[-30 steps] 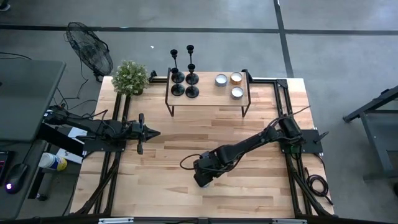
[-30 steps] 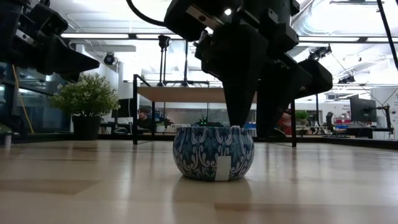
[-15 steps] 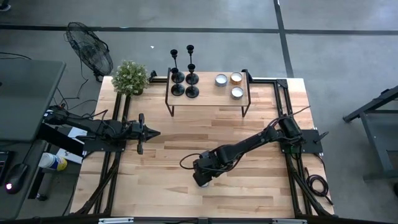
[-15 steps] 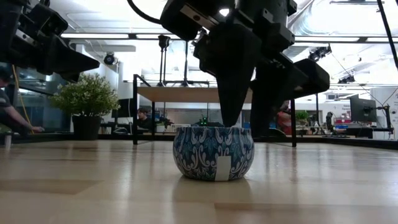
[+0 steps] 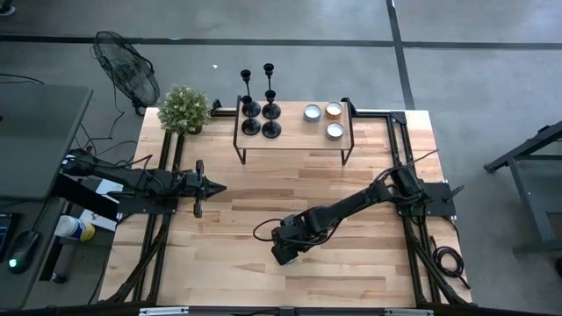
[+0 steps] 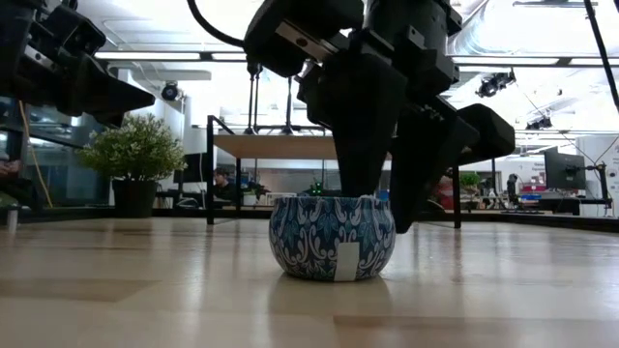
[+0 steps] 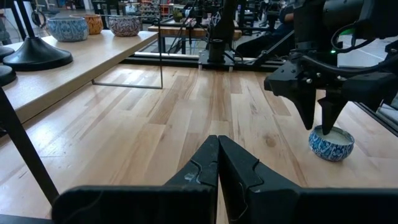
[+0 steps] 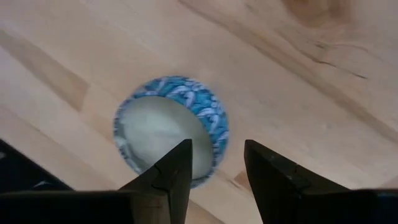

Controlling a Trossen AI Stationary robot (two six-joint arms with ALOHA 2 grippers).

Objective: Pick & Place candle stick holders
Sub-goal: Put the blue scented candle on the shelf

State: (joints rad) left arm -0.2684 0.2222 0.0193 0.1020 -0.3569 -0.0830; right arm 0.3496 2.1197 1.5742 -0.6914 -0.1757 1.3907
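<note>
Positioned near the middle of the table's front half, the right gripper [image 6: 372, 208] is pointed straight down over a small blue-and-white patterned candle cup [image 6: 332, 238] filled with pale wax. Its jaws are held apart at a moderate width: in the low view, one finger [image 6: 360, 145] is seen reaching down to the cup's rim and into its mouth, while the other is set just outside the cup wall. In the right wrist view, the cup [image 8: 171, 129] is seen from above, standing on the bare wood with one fingertip [image 8: 174, 165] over the wax and the other beside the rim. Whether the fingers are pressed against the wall cannot be told.

The left gripper [image 5: 217, 187] is parked over the table's left side, well apart from the cup, with its jaws fully closed on nothing, as is seen in the left wrist view.

The four black candle stick holders [image 5: 259, 104] are found upright and close together on the left end of a raised wooden shelf [image 5: 294, 140] at the table's back edge. Three low tealight cups [image 5: 323, 118] are set on the shelf's right end. A potted plant [image 5: 184, 109] is placed at the back left corner.
</note>
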